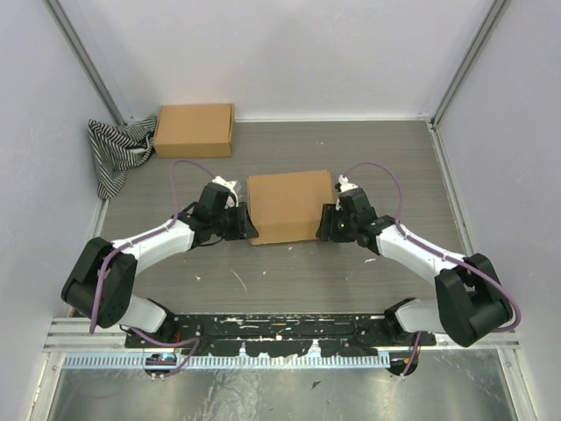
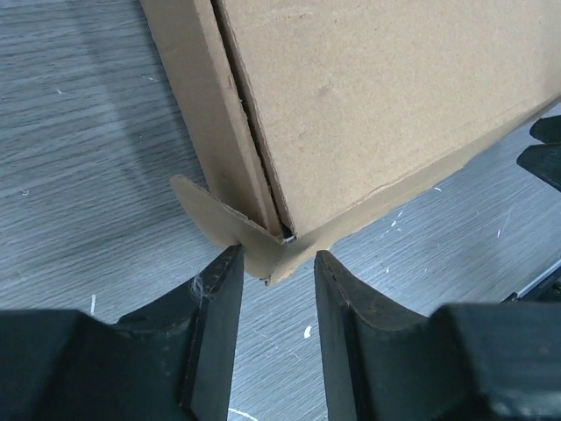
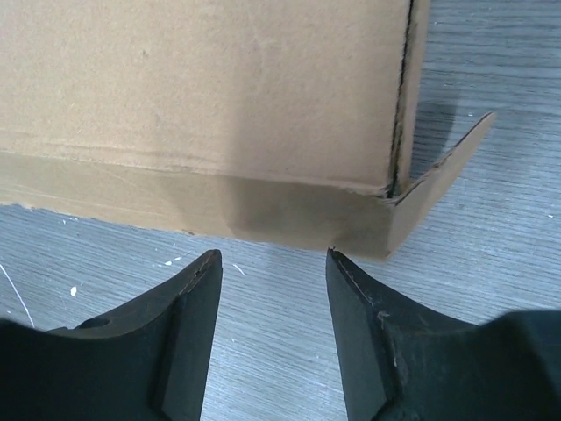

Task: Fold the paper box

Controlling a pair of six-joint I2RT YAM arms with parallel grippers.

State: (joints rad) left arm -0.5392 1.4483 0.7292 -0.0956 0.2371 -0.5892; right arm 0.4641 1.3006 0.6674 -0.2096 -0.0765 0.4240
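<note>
Far left, back corner: striped cloth [image 1: 117,151] bunched up, touching a second, fully formed cardboard box [image 1: 194,130].

Left end effector [image 2: 273,261]: jaws parted, not clamped. The paper box [image 1: 289,206] pushes its near-left corner into their mouth, and the left corner tab [image 2: 206,210] flares out beside one fingertip.

Paper box: mid-surface [image 1: 289,281], lid lying down, between the two end effectors.

Right end effector [image 3: 273,256]: jaws apart and empty, just short of the box's near wall. The right corner tab [image 3: 443,171] sticks out loose.

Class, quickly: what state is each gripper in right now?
Left gripper: open, at a corner of the paper box.
Right gripper: open, holding nothing.
</note>
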